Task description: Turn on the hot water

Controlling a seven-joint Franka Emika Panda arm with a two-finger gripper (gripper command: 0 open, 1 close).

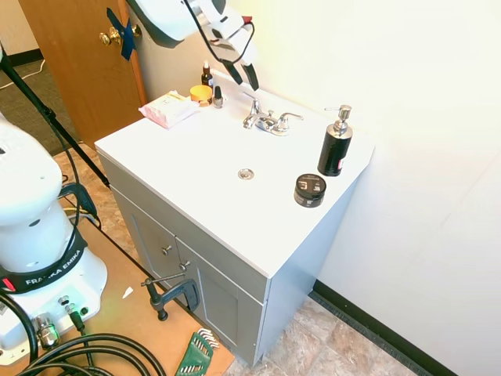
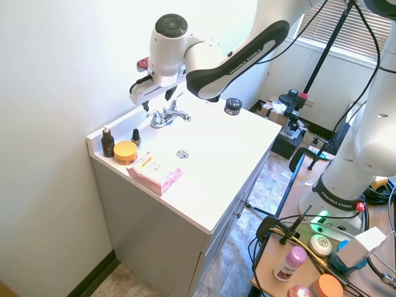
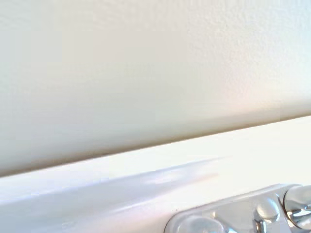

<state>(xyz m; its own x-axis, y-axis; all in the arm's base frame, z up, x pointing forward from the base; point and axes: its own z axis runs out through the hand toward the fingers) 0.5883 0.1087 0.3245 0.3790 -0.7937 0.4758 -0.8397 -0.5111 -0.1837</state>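
A low chrome tap [image 1: 268,123] [image 2: 168,117] with a short spout stands at the back of the white vanity top [image 1: 196,157]. It has two matching levers. The hot water handle [image 1: 253,108] [image 2: 156,116] is the lever on the side of the small bottles; the other lever [image 1: 290,117] points toward the pump bottle. My gripper [image 1: 244,78] [image 2: 158,102] hangs just above the hot water handle without touching it. It is open, with nothing between its fingers. The wrist view shows only the wall, the back ledge and a blurred part of the tap [image 3: 243,218].
A black pump bottle [image 1: 335,145] and a black round jar [image 1: 310,190] stand right of the tap. Left of it are dropper bottles [image 1: 207,76], an orange-lidded jar [image 1: 201,93] and a pink packet [image 1: 168,108]. The wall rises directly behind the tap. The drain [image 1: 246,174] lies in front.
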